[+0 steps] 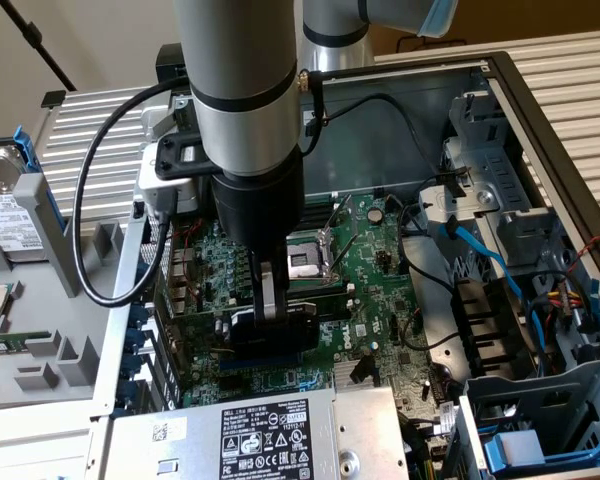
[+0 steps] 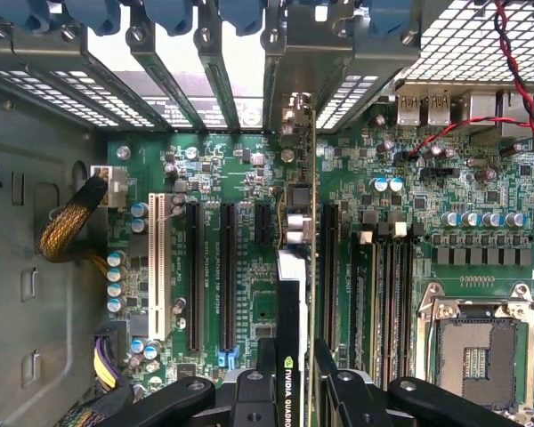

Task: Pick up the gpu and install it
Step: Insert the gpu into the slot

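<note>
Gripper (image 1: 269, 300): clenched on the gpu's upper edge, fingers pointing down, so the card hangs edge-on over the board.
Gpu (image 2: 291, 294): held upright inside the case, black shroud face to one side, its length running along the slots; bracket end towards the rear openings.
Motherboard (image 1: 380, 290): lies flat in the open case, slots facing up.
Slots (image 2: 226, 276): long black ones just beside the card stand empty.
Seating: cannot tell.

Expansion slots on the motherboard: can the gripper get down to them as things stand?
Probably yes. The gripper, shut on the gpu, hangs right above the black slots, and no cable crosses them. Whatever lies directly beneath the card is hidden, so that spot is unsure.
</note>
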